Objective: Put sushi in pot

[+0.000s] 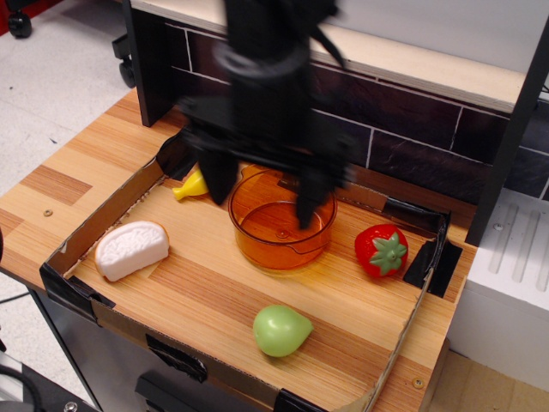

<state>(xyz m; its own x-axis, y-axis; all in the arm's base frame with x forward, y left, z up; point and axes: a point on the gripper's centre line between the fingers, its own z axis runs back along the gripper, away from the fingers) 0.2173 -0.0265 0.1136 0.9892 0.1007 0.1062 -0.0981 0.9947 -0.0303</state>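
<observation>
The white half-dome sushi (131, 249) lies on the wooden tray floor at the left, near the cardboard wall. The transparent orange pot (281, 225) stands in the middle of the tray, with nothing in it. My gripper (262, 190) is blurred with motion and hangs above the pot's left half. Its two black fingers are spread wide, one (218, 176) left of the pot and one (310, 199) over the pot's right side. It holds nothing. The sushi is well to the left of and below the gripper.
A yellow banana-like toy (192, 186) lies behind the left finger, mostly hidden. A red strawberry (382, 251) sits right of the pot. A green pear-shaped toy (280, 330) lies near the front. Low cardboard walls (94, 223) ring the tray. A dark brick wall stands behind.
</observation>
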